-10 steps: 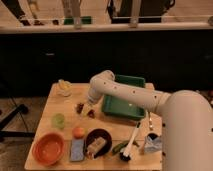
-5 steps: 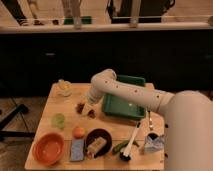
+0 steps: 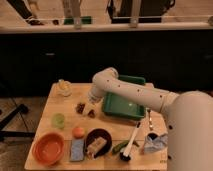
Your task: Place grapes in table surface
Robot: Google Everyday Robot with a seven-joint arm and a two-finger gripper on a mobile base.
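The grapes (image 3: 80, 107), a small dark red-brown cluster, lie on the light tan table surface (image 3: 65, 106) left of the green tray. My gripper (image 3: 92, 111) hangs from the white arm just right of the grapes, low over the tabletop and close to them. I cannot tell whether it touches them. A second small dark bit under the gripper may belong to it or to the cluster.
A green tray (image 3: 125, 102) stands right of the gripper. A glass (image 3: 63, 88) is at the back left. A green cup (image 3: 58, 120), orange fruit (image 3: 78, 131), orange bowl (image 3: 48, 148), blue sponge (image 3: 76, 149), dark bowl (image 3: 97, 141) and brush (image 3: 131, 145) fill the front.
The gripper has shifted only slightly, staying low beside the grapes. The other objects have not moved.
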